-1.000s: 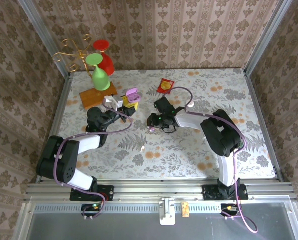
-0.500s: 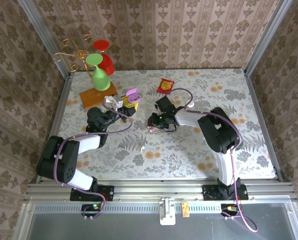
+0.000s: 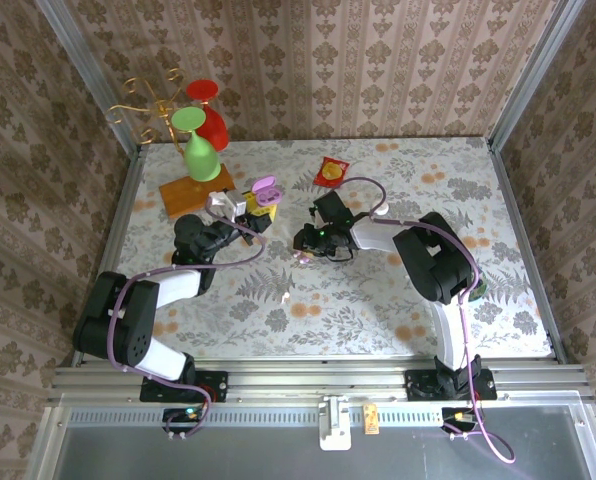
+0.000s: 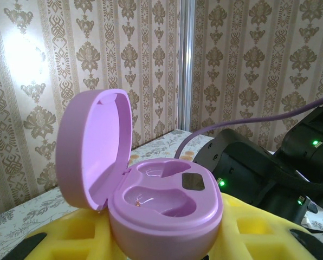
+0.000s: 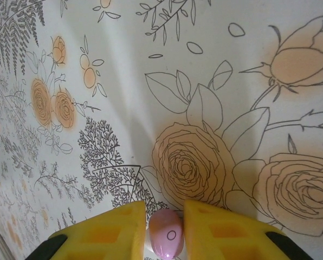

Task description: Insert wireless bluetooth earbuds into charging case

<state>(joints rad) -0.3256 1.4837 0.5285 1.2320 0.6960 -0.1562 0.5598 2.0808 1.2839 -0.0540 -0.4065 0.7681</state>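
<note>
Low over the tabletop's middle, the right gripper (image 5: 165,222) pinches a lilac earbud (image 5: 166,241) that, barely caught, could slip or twist before reaching the open charging case (image 4: 167,200) clamped in the left gripper (image 4: 164,241).

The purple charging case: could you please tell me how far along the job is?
Done: the charging case is open in the left gripper, both wells looking empty. In hand: the right gripper pinches a lilac earbud at the table. Left: seating it in a well.
</note>
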